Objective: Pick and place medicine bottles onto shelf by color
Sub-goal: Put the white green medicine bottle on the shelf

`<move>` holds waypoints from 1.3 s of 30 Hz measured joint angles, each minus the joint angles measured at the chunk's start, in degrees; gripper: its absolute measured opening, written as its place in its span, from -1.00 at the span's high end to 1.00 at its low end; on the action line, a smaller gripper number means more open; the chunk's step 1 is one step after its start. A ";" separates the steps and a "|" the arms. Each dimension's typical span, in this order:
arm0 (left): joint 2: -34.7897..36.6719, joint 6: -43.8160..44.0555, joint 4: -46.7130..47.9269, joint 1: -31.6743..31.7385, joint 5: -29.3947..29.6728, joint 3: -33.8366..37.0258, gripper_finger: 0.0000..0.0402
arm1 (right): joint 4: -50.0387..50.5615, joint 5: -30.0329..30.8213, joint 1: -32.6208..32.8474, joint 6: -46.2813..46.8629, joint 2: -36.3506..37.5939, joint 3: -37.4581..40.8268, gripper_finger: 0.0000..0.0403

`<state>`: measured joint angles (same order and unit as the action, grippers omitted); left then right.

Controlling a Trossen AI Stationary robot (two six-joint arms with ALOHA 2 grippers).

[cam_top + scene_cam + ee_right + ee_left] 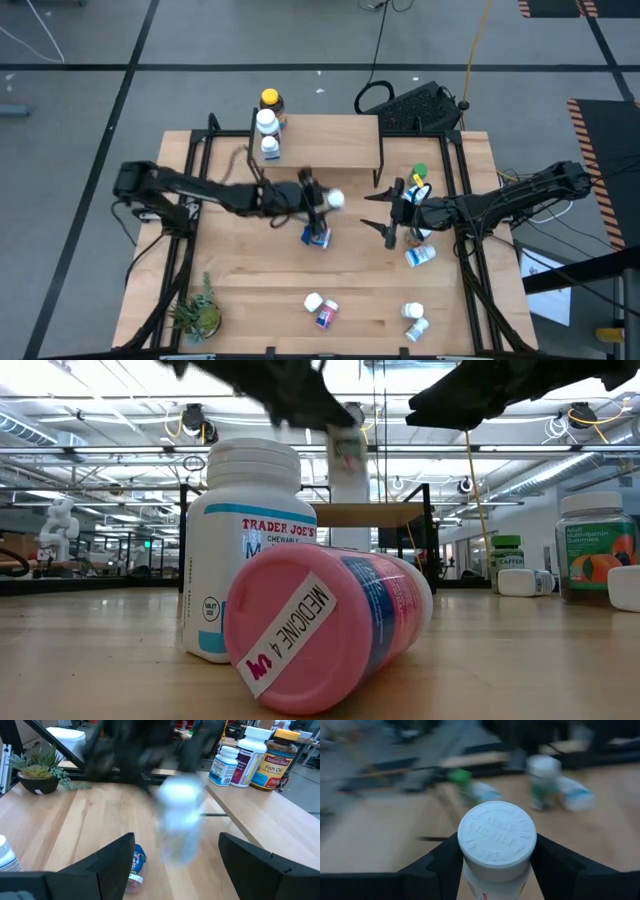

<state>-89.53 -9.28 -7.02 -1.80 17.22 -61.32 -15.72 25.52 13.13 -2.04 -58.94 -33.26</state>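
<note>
The left hand (328, 203) gripped a white bottle (335, 200) by its neck, raised above the worktop (250, 270) in front of the shelf (330, 140). It ought to travel upright toward the 3 bottles already there. The right hand (392, 213) hovered open nearby.

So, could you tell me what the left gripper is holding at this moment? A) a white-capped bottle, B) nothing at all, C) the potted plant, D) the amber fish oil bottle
A: the left wrist view shows the left gripper shut on a white-capped bottle, its fingers pressing both sides just below the cap, and the high view shows the same bottle held above the table.
</note>
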 joint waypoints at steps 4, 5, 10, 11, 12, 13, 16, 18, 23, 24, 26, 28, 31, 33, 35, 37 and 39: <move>3.34 -2.64 13.05 5.47 2.80 -8.75 0.00 | -1.21 0.00 -0.04 -0.64 0.00 -0.02 -0.40; 3.25 -2.65 15.31 7.22 2.86 -10.75 0.02 | -1.62 0.00 -0.04 -0.71 0.00 -0.02 -0.40; 1.83 -2.59 18.82 15.61 3.01 -16.40 0.02 | -2.39 0.00 -0.04 -0.65 0.02 -0.02 -0.40; 1.46 -2.13 18.97 17.13 3.01 -16.59 0.01 | -2.17 0.00 -0.01 -0.63 0.02 -0.02 -0.40; 1.13 -1.50 18.99 18.46 3.01 -16.58 -0.01 | -1.98 0.00 0.05 -0.62 0.02 -0.02 -0.40; 0.69 -0.82 19.07 19.62 2.99 -16.37 -0.03 | -1.81 -0.02 0.09 -0.61 0.02 -0.02 -0.40; -0.54 0.76 19.54 22.04 3.03 -15.49 -0.04 | -1.10 0.00 0.09 -0.62 0.02 -0.02 -0.40; -1.40 1.59 20.27 23.08 2.98 -15.01 -0.02 | -0.59 -0.01 0.09 -0.62 0.02 -0.02 -0.40; -3.30 2.83 21.41 24.41 1.90 -14.91 -0.04 | 0.17 0.00 0.09 -0.61 0.02 -0.02 -0.40; -3.33 2.98 21.64 24.43 1.51 -14.91 -0.06 | 0.17 0.00 0.09 -0.46 0.02 -0.02 -0.40; -3.17 3.22 21.53 24.39 0.36 -14.91 -0.10 | 0.16 0.03 0.09 -0.18 0.02 -0.02 -0.40; -3.13 3.16 21.70 24.39 -1.32 -14.91 -0.12 | 0.14 0.07 0.09 0.01 0.02 -0.02 -0.40; -3.20 2.34 22.09 24.39 -3.45 -14.91 -0.13 | 0.11 0.10 0.09 1.21 0.02 -0.02 -0.40; -3.17 2.25 22.54 24.39 -3.73 -14.91 -0.14 | -0.02 0.11 0.09 1.66 0.02 -0.02 -0.40; -3.17 2.19 23.11 24.39 -3.75 -14.91 -0.14 | -0.05 0.13 0.09 2.06 0.02 -0.02 -0.40; -3.17 2.08 23.23 24.39 -3.77 -14.91 -0.14 | -0.05 0.17 0.09 2.49 0.02 -0.02 -0.40; -2.99 2.09 23.22 24.39 -3.75 -14.91 -0.14 | -0.29 0.18 0.09 2.66 0.02 -0.02 -0.40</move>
<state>-92.52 -7.19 16.21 22.59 13.47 -76.23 -16.01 25.70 13.21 0.62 -58.92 -33.28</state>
